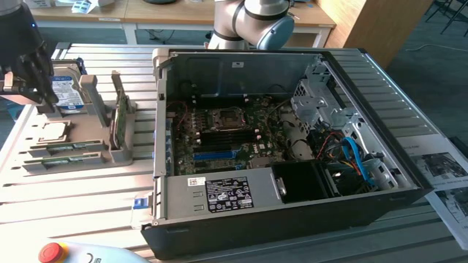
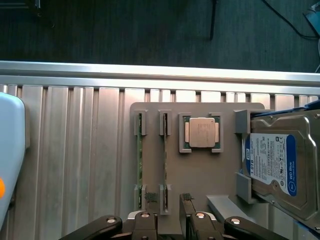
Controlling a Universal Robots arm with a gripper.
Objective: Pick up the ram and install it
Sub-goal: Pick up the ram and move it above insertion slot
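Two green ram sticks (image 1: 69, 148) (image 1: 66, 161) stand on edge side by side in slots of a grey holder (image 1: 117, 148) at the exterior view's left. In the wrist view they are thin green strips (image 2: 140, 160) (image 2: 164, 160). My gripper (image 1: 29, 96) (image 2: 168, 202) hangs open above the holder with nothing in it. In the wrist view its fingers (image 2: 150, 197) stand on either side of the line of the stick nearer the processor, at one end of it. The open computer case (image 1: 351, 219) shows its motherboard (image 1: 227, 137).
The holder also carries a square silver processor (image 1: 51, 131) (image 2: 201, 132) and a hard drive (image 1: 66, 90) (image 2: 280, 165) with a blue-white label. A white pendant with a red stop button (image 1: 51, 252) lies at the front. Papers (image 1: 446, 170) lie at the exterior view's right of the case.
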